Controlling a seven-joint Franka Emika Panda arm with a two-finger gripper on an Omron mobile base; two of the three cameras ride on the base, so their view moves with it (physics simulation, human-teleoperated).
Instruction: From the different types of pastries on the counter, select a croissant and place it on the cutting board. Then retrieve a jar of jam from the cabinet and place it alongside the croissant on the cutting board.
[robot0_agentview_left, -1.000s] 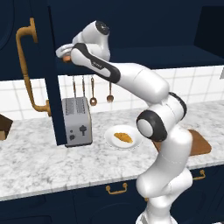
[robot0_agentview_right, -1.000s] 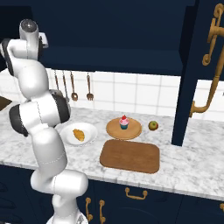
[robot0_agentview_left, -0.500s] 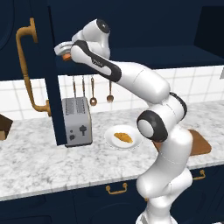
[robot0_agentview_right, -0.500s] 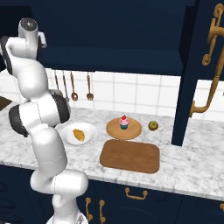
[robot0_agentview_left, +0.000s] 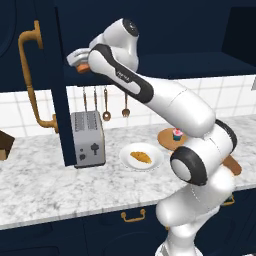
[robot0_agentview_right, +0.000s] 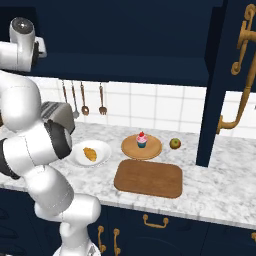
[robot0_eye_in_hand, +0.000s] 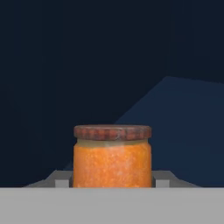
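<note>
We've got jaws closed tight on jar of jam (robot0_eye_in_hand: 112, 156), gripper (robot0_agentview_left: 80, 61) up inside open cabinet (robot0_agentview_left: 50, 80). Down on counter (robot0_agentview_right: 215, 187): cutting board (robot0_agentview_right: 148, 178) bare, croissant (robot0_agentview_right: 90, 153) on white plate (robot0_agentview_right: 102, 150), cupcake (robot0_agentview_right: 142, 140) on tan plate behind.

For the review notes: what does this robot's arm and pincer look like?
A glossy white arm of rounded segments, with black bands and black round caps at the joints, rising from a white pedestal. No cables show. The pincer is small, light grey, with two short fingers.
</note>
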